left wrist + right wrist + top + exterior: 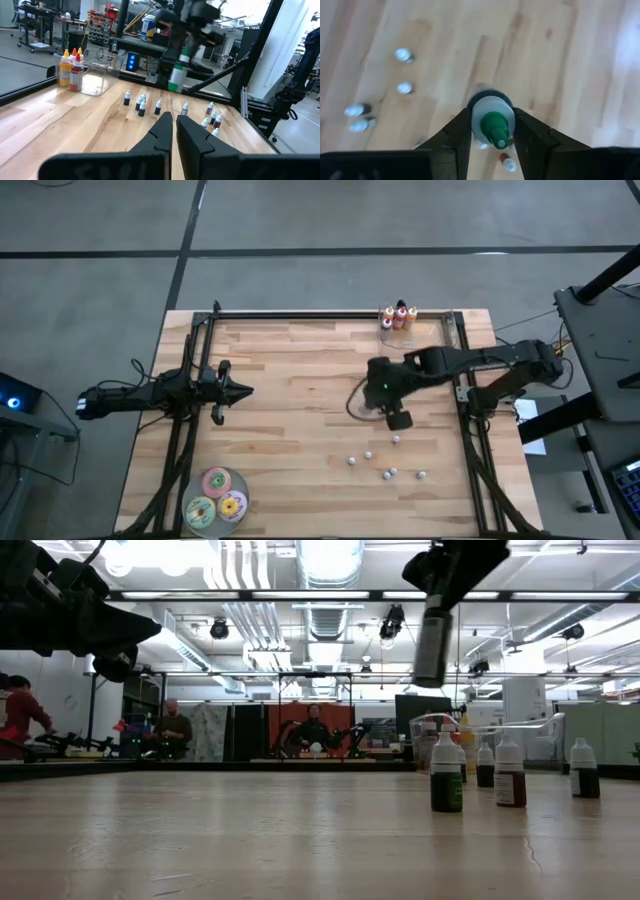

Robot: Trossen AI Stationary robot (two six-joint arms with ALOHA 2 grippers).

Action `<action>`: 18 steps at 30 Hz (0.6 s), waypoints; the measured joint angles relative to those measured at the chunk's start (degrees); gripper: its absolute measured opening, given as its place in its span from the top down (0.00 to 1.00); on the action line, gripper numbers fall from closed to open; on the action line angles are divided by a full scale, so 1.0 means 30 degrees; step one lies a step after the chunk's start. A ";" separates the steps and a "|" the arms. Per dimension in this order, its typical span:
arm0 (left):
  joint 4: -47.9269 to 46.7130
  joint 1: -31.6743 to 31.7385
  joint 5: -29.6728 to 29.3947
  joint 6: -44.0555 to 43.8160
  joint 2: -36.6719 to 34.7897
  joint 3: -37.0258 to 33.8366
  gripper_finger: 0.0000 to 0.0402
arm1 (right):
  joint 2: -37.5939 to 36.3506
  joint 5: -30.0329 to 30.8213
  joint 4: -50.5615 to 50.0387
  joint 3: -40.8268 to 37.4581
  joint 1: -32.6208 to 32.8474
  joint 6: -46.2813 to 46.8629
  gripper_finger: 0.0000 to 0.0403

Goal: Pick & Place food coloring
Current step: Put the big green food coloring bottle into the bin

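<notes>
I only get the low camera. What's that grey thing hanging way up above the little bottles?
Observer: That is a bottle in the right gripper. The right wrist view shows the jaws shut on the bottle with a green tip, held above the table.
Operator: Where's the other arm?
Observer: From above, the left gripper waits on the table's left side, fingers shut, well away from the small bottles.
Operator: Is there stuff I can't see?
Observer: Yes. Three round discs, pink, green and yellow, lie together near a corner on the left arm's side.
</notes>
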 joint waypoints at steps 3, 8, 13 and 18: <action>-0.0002 0.0000 0.0002 0.0002 0.0000 0.0003 1.00 | 0.0000 0.0002 -0.0010 0.0418 -0.0981 0.0263 0.72; 0.0000 0.0000 0.0005 -0.0001 0.0000 -0.0002 1.00 | 0.0000 0.0064 -0.0885 0.0993 -0.2578 0.1196 0.72; -0.0006 0.0000 0.0005 0.0005 0.0000 0.0004 1.00 | -0.0052 0.0067 -0.2176 0.1139 -0.4118 0.1740 0.72; 0.0000 0.0000 0.0005 -0.0001 0.0000 -0.0001 1.00 | -0.0146 0.0081 -0.2666 0.1139 -0.5830 0.1642 0.72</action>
